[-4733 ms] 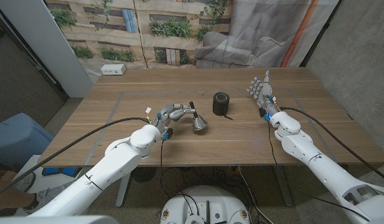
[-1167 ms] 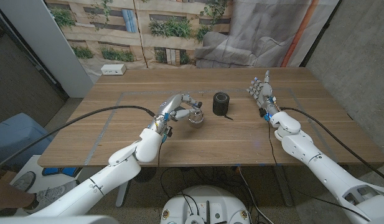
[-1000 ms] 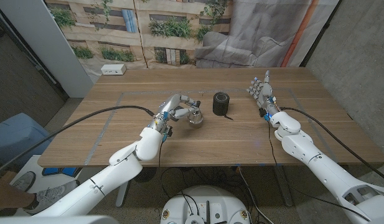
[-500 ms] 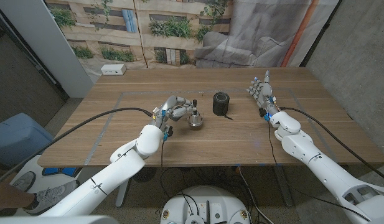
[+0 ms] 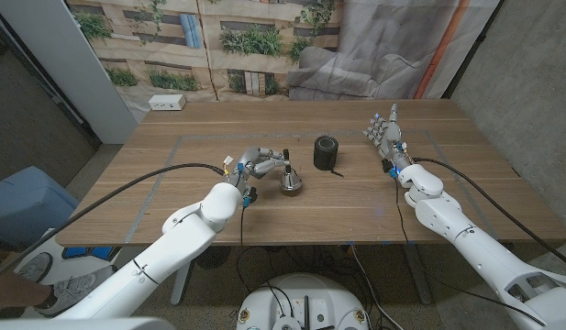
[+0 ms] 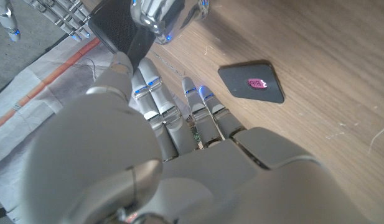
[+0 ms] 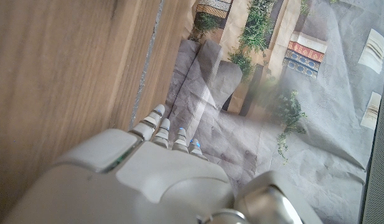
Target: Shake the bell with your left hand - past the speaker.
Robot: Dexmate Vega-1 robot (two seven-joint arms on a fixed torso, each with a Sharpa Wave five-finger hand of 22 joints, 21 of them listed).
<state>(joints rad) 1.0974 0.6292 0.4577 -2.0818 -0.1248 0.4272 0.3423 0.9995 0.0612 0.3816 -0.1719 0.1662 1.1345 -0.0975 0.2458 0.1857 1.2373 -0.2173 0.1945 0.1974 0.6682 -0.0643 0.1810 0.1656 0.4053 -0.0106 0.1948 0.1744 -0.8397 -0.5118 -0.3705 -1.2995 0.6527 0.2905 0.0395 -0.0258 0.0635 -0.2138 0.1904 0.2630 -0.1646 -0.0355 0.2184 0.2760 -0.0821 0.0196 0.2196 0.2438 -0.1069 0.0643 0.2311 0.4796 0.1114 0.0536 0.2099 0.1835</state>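
A wooden table (image 5: 172, 197) marked with faint tape lines stands before a printed garden backdrop (image 5: 218, 41) (grey cloth draped beside it). The left hand (image 5: 255, 168) grips the silver bell (image 5: 291, 183) by its black handle, just left of the black cylindrical speaker (image 5: 327, 152). The right hand (image 5: 385, 133) rests with fingers straight, holding nothing. A white box (image 5: 167, 103) sits at the far edge.

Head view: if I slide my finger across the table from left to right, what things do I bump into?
Left hand → bell → speaker → right hand.
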